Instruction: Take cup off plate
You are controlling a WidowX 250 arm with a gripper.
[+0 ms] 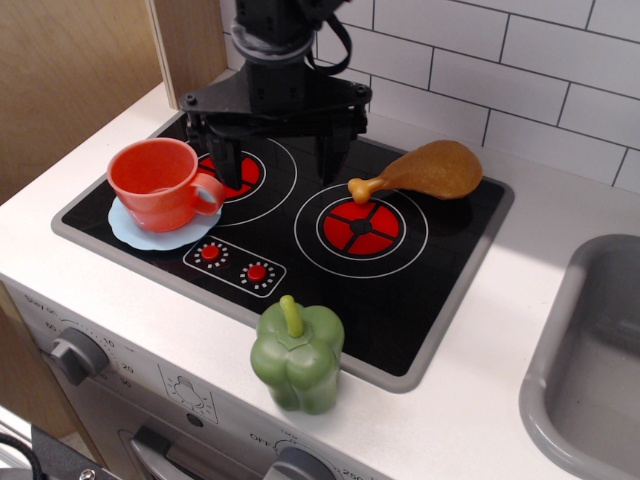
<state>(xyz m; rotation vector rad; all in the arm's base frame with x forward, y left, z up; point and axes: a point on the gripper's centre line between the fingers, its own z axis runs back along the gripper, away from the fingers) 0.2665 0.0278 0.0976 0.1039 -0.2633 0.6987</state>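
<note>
The gripper [279, 160] hangs with jaws spread wide; the cup [160, 183] sits on the plate [150, 236] just beside its left finger.

glossy plastic cup [155, 182], glossy black stovetop [420, 290]

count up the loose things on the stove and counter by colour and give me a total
Orange-red: 1, the cup
Light blue: 1, the plate
Brown: 1, the drumstick
Green: 1, the pepper
Total: 4
</note>
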